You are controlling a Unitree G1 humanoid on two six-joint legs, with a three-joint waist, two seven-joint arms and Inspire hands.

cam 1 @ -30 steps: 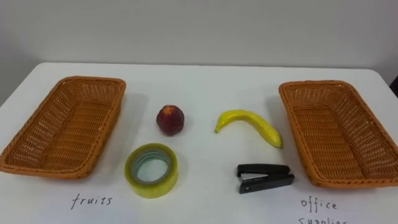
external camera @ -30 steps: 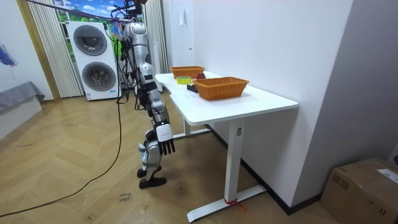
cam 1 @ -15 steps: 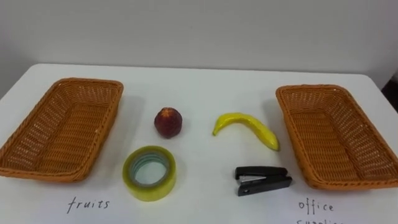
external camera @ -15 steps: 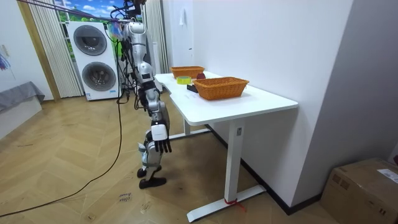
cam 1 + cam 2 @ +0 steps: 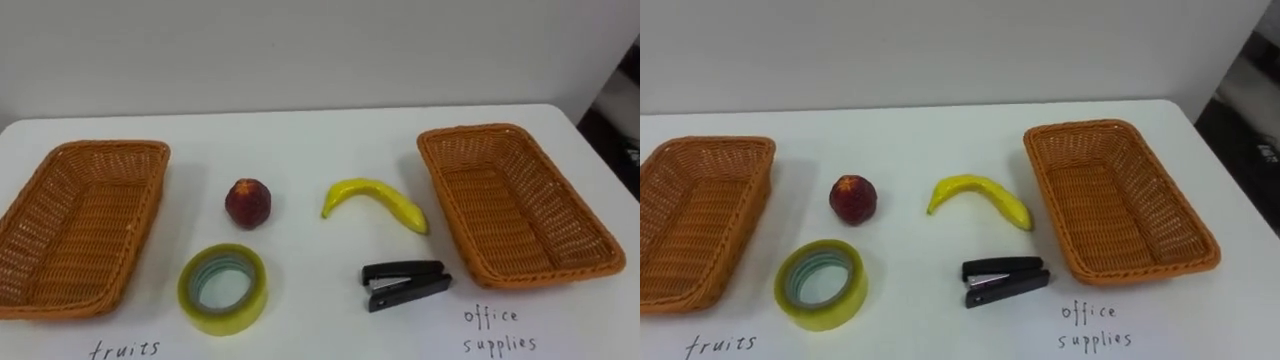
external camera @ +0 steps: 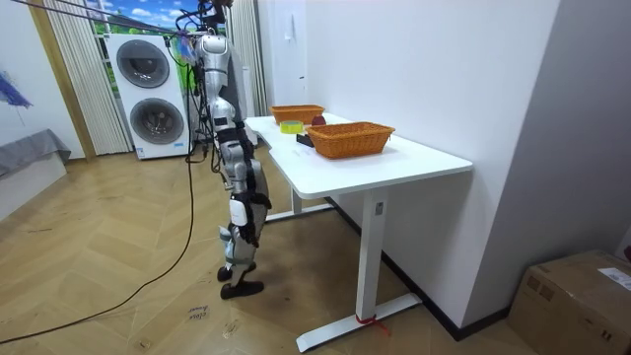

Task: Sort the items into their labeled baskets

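Note:
On the white table [image 5: 320, 150] a dark red peach [image 5: 247, 203] and a yellow banana [image 5: 372, 197] lie side by side in the middle. In front of them are a yellow tape roll [image 5: 222, 320], lying flat, and a black stapler [image 5: 405, 283]. An empty wicker basket [image 5: 100, 147] stands at the left above the handwritten word "fruits" [image 5: 125, 350]. A second empty wicker basket [image 5: 480, 131] stands at the right above "office supplies" [image 5: 490, 330]. In the room view I stand upright at the table's long left side, and my right hand [image 6: 239, 213] hangs low by my side.
A plain wall rises right behind the table's far edge. Past the table's right edge there is a drop to a dark floor [image 5: 615, 110]. In the room view, stacked washing machines [image 6: 148, 94] stand behind me and wooden floor lies all around.
The eye view has shifted, so everything sits further left; the things have not moved. In the room view my right arm has swung back from in front of my legs to my side.

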